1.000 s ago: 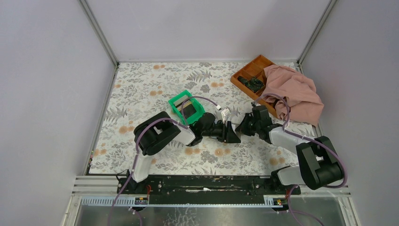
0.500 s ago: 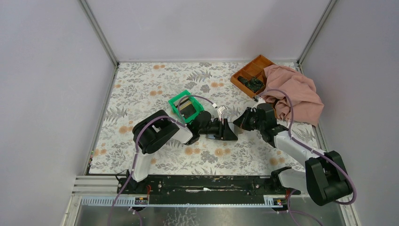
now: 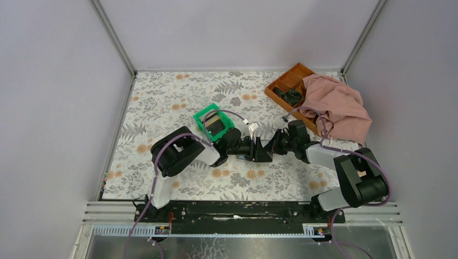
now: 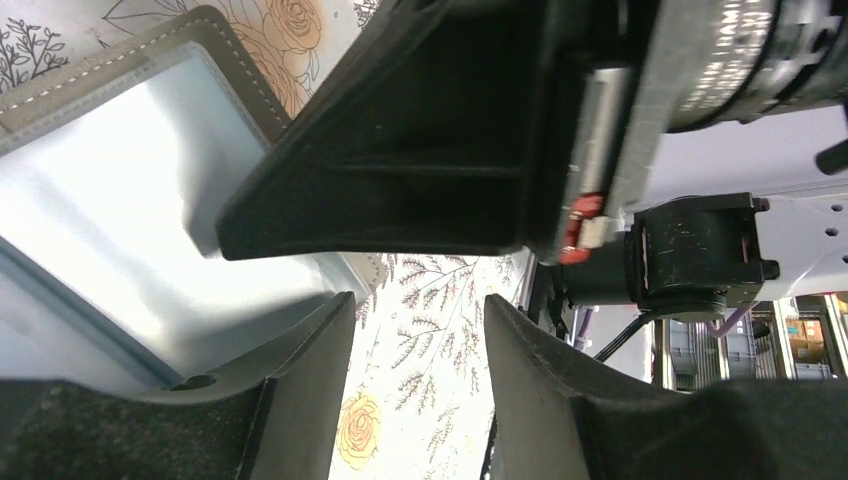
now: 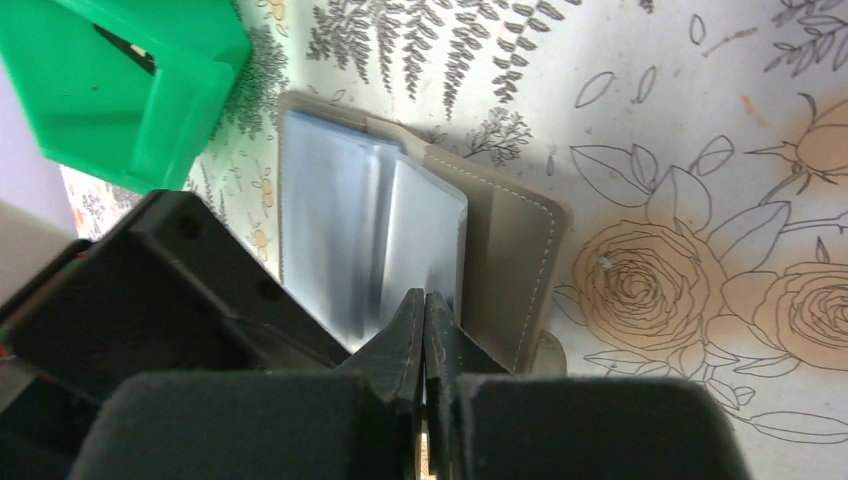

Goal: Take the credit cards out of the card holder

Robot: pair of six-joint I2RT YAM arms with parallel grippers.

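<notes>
The card holder (image 5: pixel 400 230) lies open on the floral table, pale blue-grey inside with a tan stitched border. I cannot make out single credit cards in its sleeves. My right gripper (image 5: pixel 424 300) is shut, its tips pressed down on the holder's inner panel. My left gripper (image 4: pixel 420 330) is open, with only tablecloth between its fingers. One finger (image 4: pixel 300 350) lies against the card holder (image 4: pixel 110 190). From above, the left gripper (image 3: pixel 267 155) and the right gripper (image 3: pixel 274 145) meet tip to tip and hide the holder.
A green bin (image 3: pixel 207 117) stands just left of the grippers, with something dark and flat inside; it also shows as the green bin (image 5: pixel 130 90). At the back right, an orange-brown tray (image 3: pixel 289 81) is partly under a pink cloth (image 3: pixel 337 105).
The right arm's elbow swung out towards the near right and has come back in. Its gripper stayed at the holder. The left gripper shifted slightly left.
</notes>
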